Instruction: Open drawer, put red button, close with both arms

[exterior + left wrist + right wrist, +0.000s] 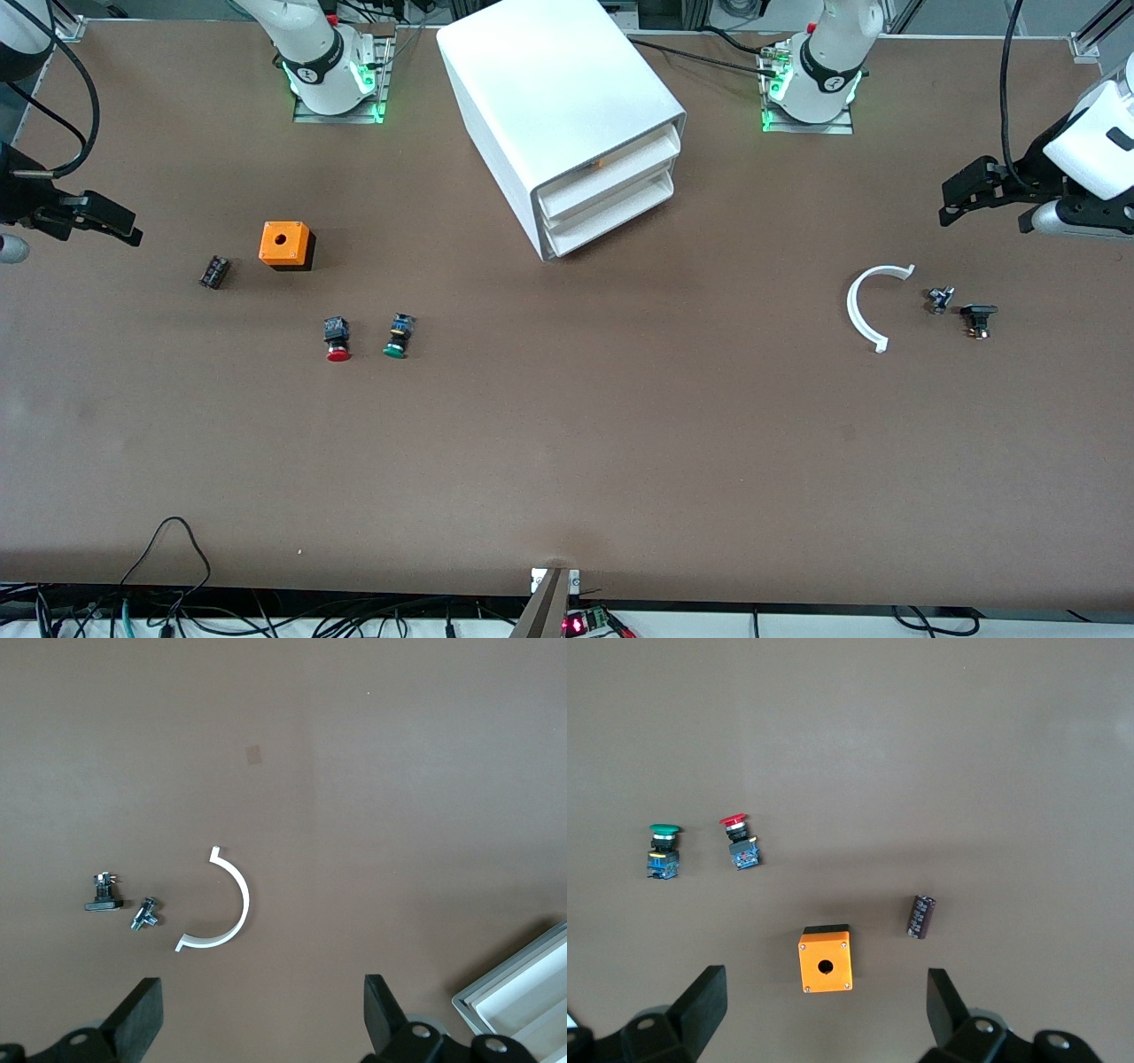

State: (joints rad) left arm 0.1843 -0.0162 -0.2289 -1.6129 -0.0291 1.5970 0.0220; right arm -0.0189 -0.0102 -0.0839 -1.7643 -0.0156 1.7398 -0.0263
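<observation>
White plastic fronts close off both trays of the cabinet, which sits near the robots' bases between the two arms, its face turned toward the left arm's end of the worktop. The drawer — the lower of the two — looks fully shut, so by my reading the opening step has not begun.

Loose parts lie in two groups. Toward the right arm's end, the red button rests on its side just beside its green-capped twin, nearer the front camera than the orange cube and a small dark cylinder. Toward the left arm's end lie a white curved strip and two small dark fittings.

Each arm waits at its own end — a sensible split, I judge, since the right one is placed to fetch the button and the left one faces the drawer fronts.

Both grippers hang clear of everything. The left gripper is over bare worktop near the curved strip, jaws spread wide and holding nothing. The right gripper is over the orange cube's area, equally wide apart and empty.
</observation>
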